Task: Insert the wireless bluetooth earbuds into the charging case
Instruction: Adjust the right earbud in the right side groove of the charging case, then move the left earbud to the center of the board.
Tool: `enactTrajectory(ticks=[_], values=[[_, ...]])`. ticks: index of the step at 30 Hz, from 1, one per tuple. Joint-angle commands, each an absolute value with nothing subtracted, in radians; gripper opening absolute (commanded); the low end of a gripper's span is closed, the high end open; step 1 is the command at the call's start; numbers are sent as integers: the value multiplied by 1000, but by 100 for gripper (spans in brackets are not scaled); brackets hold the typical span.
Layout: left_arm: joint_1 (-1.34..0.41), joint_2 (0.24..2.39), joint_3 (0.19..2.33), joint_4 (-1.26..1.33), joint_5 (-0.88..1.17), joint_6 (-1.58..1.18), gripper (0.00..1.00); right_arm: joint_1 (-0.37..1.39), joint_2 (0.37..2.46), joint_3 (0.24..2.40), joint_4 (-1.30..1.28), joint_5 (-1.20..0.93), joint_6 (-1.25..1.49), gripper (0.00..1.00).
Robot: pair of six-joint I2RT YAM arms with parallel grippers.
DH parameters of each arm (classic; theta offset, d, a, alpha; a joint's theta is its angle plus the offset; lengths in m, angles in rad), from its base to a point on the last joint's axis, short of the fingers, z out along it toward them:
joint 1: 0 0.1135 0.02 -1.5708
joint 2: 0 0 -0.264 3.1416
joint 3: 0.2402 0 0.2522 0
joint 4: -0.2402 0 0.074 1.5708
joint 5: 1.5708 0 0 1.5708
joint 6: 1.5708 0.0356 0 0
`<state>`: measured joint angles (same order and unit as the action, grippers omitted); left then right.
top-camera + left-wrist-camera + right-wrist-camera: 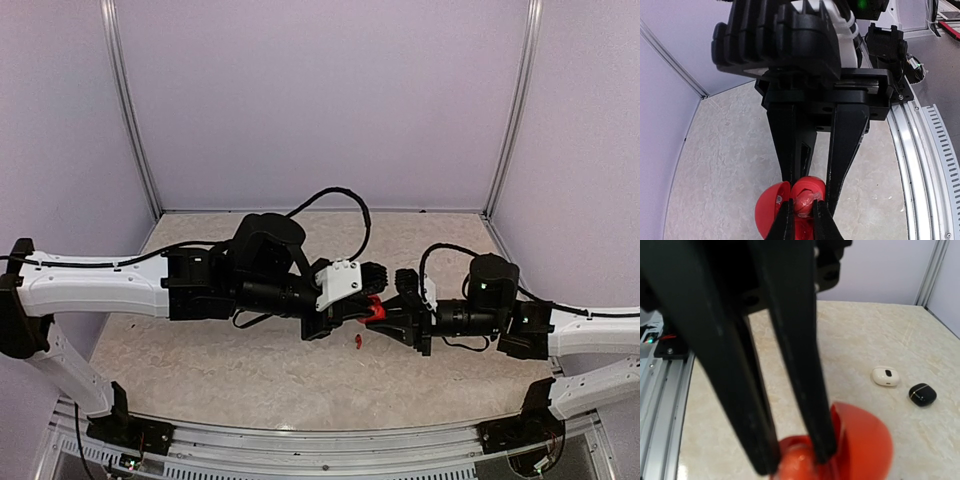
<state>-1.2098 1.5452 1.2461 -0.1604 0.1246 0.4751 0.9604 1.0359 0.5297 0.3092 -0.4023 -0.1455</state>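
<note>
Left tool (804, 222): fingertips pinched almost together on a small reddish lump, by its look a red earbud (805, 202), right at the mouth of the case.
Right tool (392, 314): closed on the body of the red case (810, 187), holding it between the two arms, seemingly clear of the bench (250, 370).
Lid (865, 440): swung open to one side.
Seating: cannot tell whether the bud sits in its well or only rests on top, as the fingertips hide it.
Loose red earbud (358, 342): lies on the bench just below the case, apart from both tools.
Other cases: white case (885, 376) and black case (922, 394) lie shut, side by side, well off. No white or black buds visible.
Progress: judged midway on the red set. One bud is at insertion. The loose one remains to be fetched and seated.
</note>
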Motion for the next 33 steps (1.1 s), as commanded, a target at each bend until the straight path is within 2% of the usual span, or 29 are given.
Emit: enactTrajectory(ticks=[1,3,13,19,21,22,27,33], values=[[-1221,1523,1184,-118,131,494,16,983,995,541,456,-421,-138,0],[-1220,1475,1152,-60,128,490,24,983,1004,535,465,-421,-131,0],[-1252,1342,1093,48,90,510,42,983,1008,505,504,-403,-105,0],[-1180,1232,954,216,71,314,75,966,980,477,534,-399,-72,0],[-1115,1206,929,247,110,208,93,946,969,469,543,-406,-46,0],[-1085,1202,918,262,127,161,98,930,962,463,546,-411,-35,0],[-984,1214,866,341,104,-111,99,827,910,428,569,-437,83,0],[-969,1333,926,238,100,-175,99,726,858,411,523,-437,148,0]])
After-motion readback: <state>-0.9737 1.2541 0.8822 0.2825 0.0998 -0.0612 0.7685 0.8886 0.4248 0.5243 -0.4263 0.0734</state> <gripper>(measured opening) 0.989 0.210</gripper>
